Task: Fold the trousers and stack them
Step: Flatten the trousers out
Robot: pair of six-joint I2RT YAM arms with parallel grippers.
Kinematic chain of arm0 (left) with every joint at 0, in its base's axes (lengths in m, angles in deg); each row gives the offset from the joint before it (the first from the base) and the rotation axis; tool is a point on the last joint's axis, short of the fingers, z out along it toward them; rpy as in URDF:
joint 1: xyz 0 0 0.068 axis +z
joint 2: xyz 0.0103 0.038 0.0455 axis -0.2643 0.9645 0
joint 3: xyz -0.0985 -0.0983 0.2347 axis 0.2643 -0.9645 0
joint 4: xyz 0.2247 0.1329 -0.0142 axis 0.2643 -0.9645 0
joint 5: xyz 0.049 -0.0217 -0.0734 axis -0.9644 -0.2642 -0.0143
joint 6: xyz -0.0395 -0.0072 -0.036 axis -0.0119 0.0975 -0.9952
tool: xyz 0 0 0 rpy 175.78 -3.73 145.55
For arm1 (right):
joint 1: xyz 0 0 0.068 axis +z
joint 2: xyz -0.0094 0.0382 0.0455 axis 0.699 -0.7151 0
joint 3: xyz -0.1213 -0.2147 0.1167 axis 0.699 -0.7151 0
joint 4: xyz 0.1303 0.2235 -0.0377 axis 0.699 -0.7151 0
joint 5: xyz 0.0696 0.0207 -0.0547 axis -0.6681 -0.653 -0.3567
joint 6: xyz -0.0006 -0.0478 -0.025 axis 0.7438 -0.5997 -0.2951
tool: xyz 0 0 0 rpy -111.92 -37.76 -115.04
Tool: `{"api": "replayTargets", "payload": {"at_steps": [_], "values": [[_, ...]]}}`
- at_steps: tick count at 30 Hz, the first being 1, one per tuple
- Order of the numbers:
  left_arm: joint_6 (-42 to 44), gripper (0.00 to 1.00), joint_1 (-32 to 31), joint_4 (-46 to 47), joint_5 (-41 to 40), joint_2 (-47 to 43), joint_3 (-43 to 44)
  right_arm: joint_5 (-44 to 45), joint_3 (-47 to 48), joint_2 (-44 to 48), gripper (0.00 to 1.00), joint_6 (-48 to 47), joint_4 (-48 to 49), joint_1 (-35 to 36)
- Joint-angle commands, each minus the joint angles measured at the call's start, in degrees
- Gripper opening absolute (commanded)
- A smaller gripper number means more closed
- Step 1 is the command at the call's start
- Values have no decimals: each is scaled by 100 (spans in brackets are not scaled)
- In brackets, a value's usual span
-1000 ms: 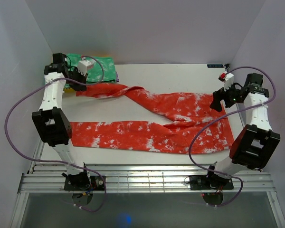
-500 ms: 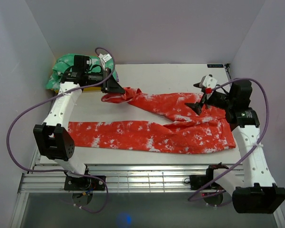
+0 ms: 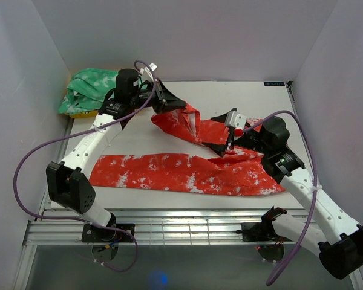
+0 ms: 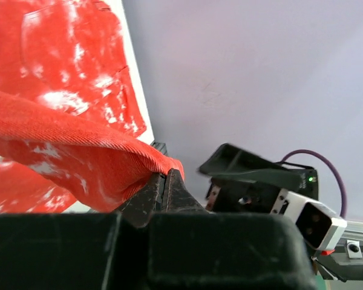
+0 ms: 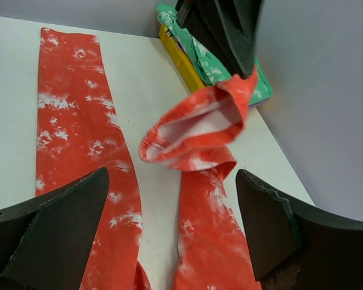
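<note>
While the left pincer pinches the trousers, cloth seemingly hides its tips.

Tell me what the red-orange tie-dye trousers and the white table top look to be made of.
The red-orange tie-dye trousers: a soft woven cloth, likely cotton twill, matt; fine diagonal ribs show in the left wrist view, and it drapes in limp folds. The white table top: a smooth, hard, matt sheet, perhaps laminate or painted board; no grain shows.
</note>
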Motion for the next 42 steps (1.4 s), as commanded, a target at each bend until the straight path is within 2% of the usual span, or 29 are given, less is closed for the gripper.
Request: {"api": "replayTargets", "payload": {"at_steps": [1,5,10,12,16,19,20,22,23,24,29,31,33,35,36,38,39,41,42], "values": [[-556,0,-259,513,-670,52,416,563,-43,-213,90,763,996,323],[-775,0,-260,898,-1049,18,303,545,-165,-512,90,1001,1443,673],[-987,0,-260,1409,-953,-149,92,1713,-96,-1004,90,1290,1726,789],[-970,0,-260,1523,-883,-263,-83,2142,9,-1294,100,1256,1744,789],[-935,0,-260,1847,-716,-711,-540,2532,300,-1655,90,1203,1779,754],[-970,0,-260,2050,-602,-940,-865,2724,440,-1804,70,1299,1928,754],[-996,0,-260,2199,-523,-1071,-962,2812,545,-1883,56,1317,1946,745],[-996,0,-260,2340,-242,-1203,-1242,2919,669,-1954,37,1247,2007,710],[-961,0,-260,2471,-137,-1352,-1331,2962,730,-1997,13,1195,2060,658],[-900,0,-260,2499,-75,-1432,-1401,3015,748,-2007,8,1125,2130,640],[-365,1,-260,2481,294,-1959,-1928,2656,862,-1946,8,861,2385,455],[-66,16,-260,2481,461,-2117,-2166,2480,854,-1858,8,668,2447,446],[714,36,-260,2464,673,-2502,-2552,1990,810,-1647,8,527,2535,420],[1679,50,-260,2089,560,-2872,-2720,1629,705,-1367,8,395,2535,420],[2833,65,-260,1982,585,-3074,-2747,1209,670,-1278,8,342,2413,411],[4401,80,-260,1370,586,-3663,-2738,637,520,-963,8,193,2246,420],[5923,88,-260,1087,559,-3839,-2703,451,441,-865,8,149,2114,411],[7784,93,-260,159,733,-4226,-2572,38,169,-531,8,-79,1973,411],[9072,93,-260,-39,708,-4323,-2501,-103,38,-434,8,-159,1972,411]]}}
